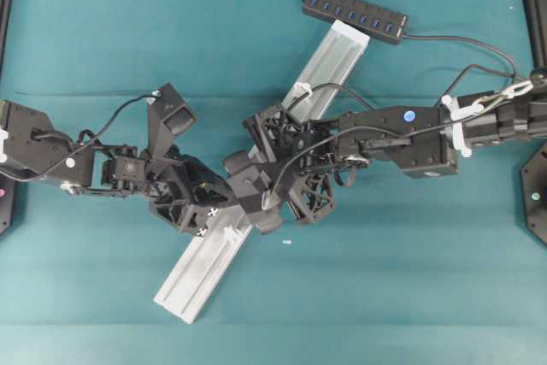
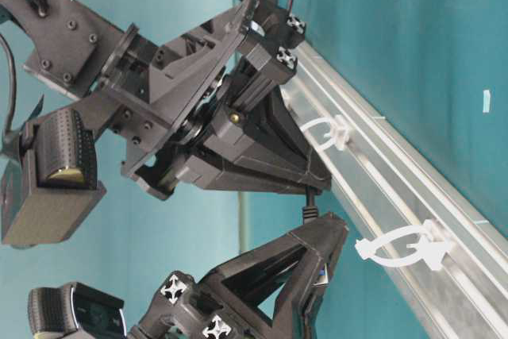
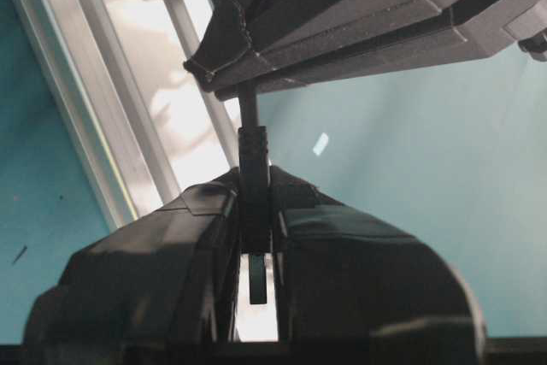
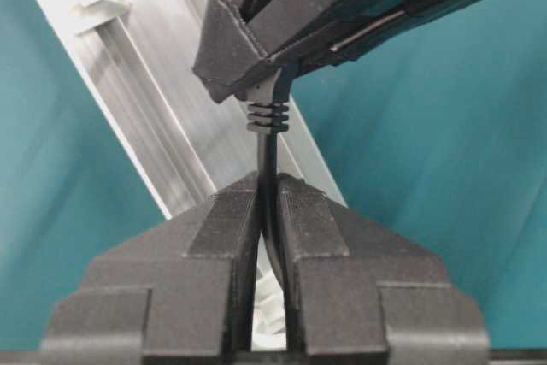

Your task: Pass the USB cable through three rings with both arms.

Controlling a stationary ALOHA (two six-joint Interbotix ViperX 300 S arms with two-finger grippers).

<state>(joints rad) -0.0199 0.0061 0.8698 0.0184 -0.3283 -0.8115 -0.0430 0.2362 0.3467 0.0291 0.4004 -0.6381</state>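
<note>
Teal cloth covers the table (image 1: 85, 40), where a silver rail (image 1: 201, 275) lies diagonally with white rings (image 2: 405, 248) clipped along it. Above its middle the two black arms meet tip to tip. The left gripper (image 3: 255, 211) is clamped on the USB cable (image 4: 269, 168) by its plug end; the right gripper (image 4: 270, 203) pinches the cord just behind.

A teal cloth covers the surface (image 1: 102, 40), with faint creases running across it left to right. Light falls evenly, with soft shadows. Dark frame pieces (image 1: 7, 6) stand at the far left and right edges; what they belong to is hard to tell.
</note>
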